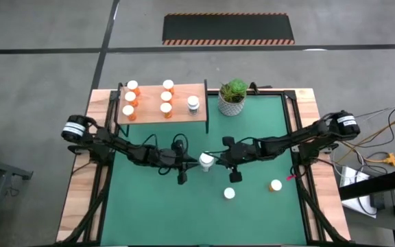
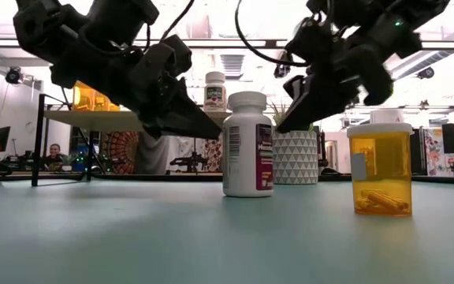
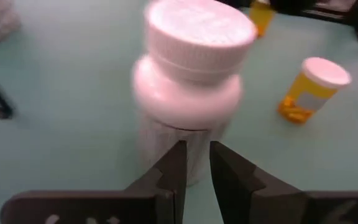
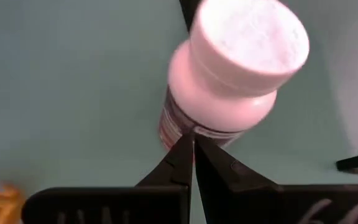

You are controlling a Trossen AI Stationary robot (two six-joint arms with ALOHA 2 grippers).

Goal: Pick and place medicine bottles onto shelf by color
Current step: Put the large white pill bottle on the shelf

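White bottle [image 2: 247, 144] between 2 grippers, printed label apparently unreadable

I see a potted plant [image 1: 232, 96] at the far edge of the green mat [image 1: 266, 130], a striped floor mat [image 1: 228, 29] beyond the bench.

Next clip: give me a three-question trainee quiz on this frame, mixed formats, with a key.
1. True or false: the white bottle between the left gripper and the right gripper stands upright on the green mat.
2. How many bottles are on the shelf?
3. Which sits right of the shelf in the high view? A. the potted plant B. a mug C. a box

Key: 1 true; 2 seven; 3 A.
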